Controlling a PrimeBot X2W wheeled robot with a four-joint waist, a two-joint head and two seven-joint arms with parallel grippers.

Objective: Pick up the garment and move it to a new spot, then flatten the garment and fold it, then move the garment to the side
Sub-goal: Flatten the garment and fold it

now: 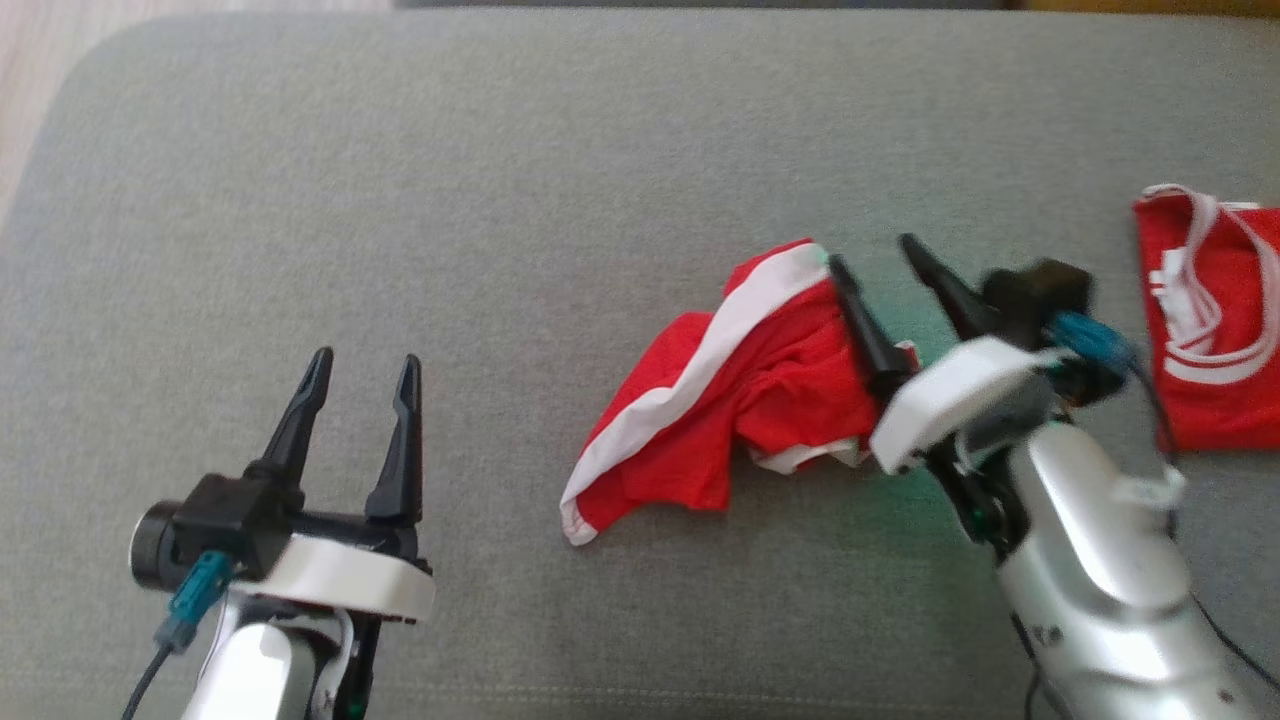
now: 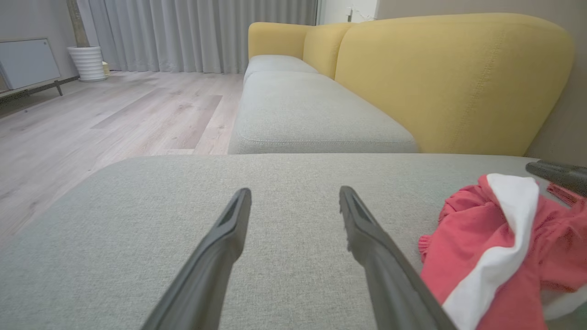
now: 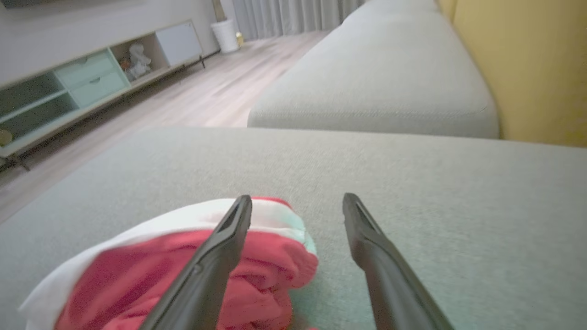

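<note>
Red garment [image 1: 760,400] lies crumpled on the grey cushion [image 1: 500,200]; the right gripper [image 1: 872,252] hangs spread, one finger over it; the left gripper [image 1: 366,356], spread too, sits well apart, empty.

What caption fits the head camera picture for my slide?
Open right gripper at the edge of a crumpled red-and-white garment on a grey cushion; left gripper open.

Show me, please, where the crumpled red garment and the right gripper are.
crumpled red garment [image 1: 740,400]: head view, red fabric at its middle.
right gripper [image 1: 870,251]: head view, midway between its fingertips.
</note>
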